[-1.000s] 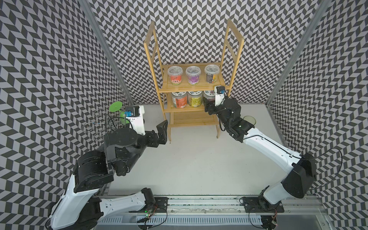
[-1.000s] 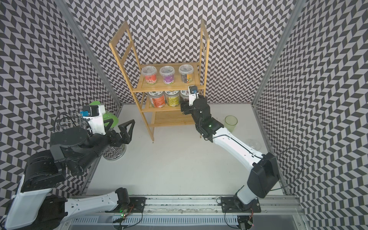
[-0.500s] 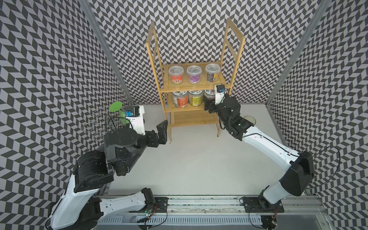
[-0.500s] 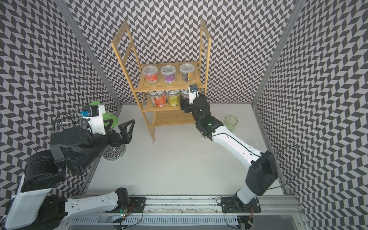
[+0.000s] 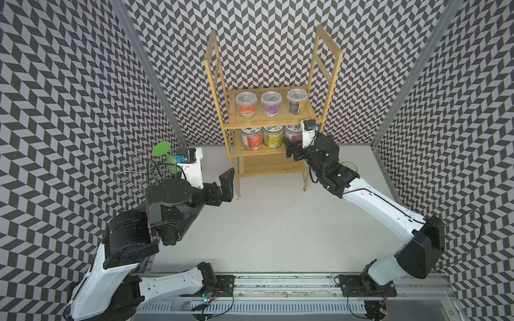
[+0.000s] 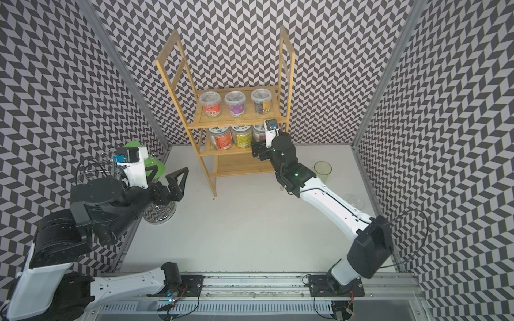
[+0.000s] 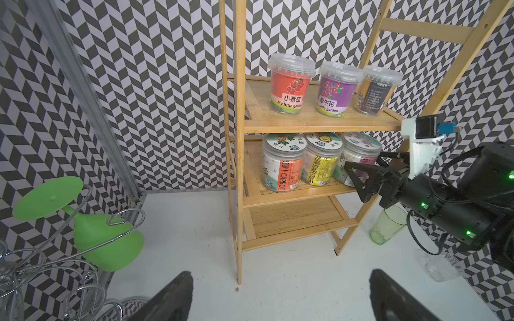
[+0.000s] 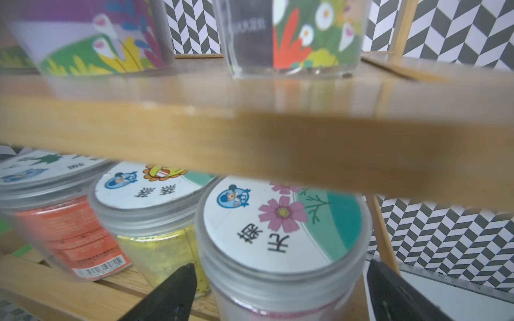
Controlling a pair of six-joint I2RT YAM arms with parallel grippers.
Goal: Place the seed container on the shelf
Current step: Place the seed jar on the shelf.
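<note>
**A:** What takes up the most room?

**B:** The white counter (image 5: 278, 222), closed in by zigzag-patterned walls. At its back stands the bamboo shelf (image 5: 264, 124), with three boards between ladder-like side frames.

**A:** And the robot?

**B:** The right hand (image 5: 290, 151) reaches into the middle board at its right end. Its jaws are spread wide, with one finger on each side of the seed container (image 8: 281, 222). I cannot tell whether either finger touches it. The left hand (image 5: 226, 184) hangs above the counter near the shelf's front left leg, jaws just as wide, holding nothing.

**A:** So where exactly is the seed container?

**B:** Upright on the middle board, the rightmost of three jars, with a pink flower on its white lid. Just beside it is the yellow sunflower jar (image 7: 321, 161), then the orange carrot jar (image 7: 282, 166).

**A:** And on the board above?

**B:** Three clear-lidded tubs in a row: a red tub (image 7: 289, 86), a purple tub (image 7: 335, 91) and a dark tub (image 7: 374, 93).

**A:** Anything smaller?

**B:** A wire glass stand (image 7: 41, 261) at the counter's left edge, with a green goblet (image 7: 105, 241) hanging upside down in it. A pale green tumbler (image 6: 322, 171) stands upright on the counter to the right of the shelf. A clear glass (image 7: 442, 266) sits nearer the right wall, but I cannot tell whether it stands or lies.
</note>
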